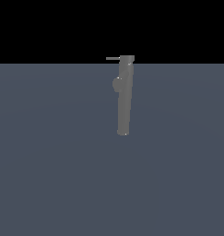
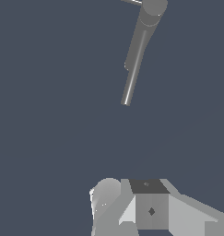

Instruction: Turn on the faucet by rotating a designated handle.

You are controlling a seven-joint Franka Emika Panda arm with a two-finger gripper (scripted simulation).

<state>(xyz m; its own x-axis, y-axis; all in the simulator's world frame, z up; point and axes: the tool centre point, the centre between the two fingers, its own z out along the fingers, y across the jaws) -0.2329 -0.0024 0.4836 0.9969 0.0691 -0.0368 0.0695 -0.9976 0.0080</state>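
Handle well apart from the gripper — reach not begun

The gripper holds nothing, its opening unclear; the faucet stands ahead, its handle jutting sideways toward the exterior view's left.

You see the gripper in the wrist view: pale grey, blocky and faceted, with a rounded lighter knob, a dark top panel and a small diamond mark.
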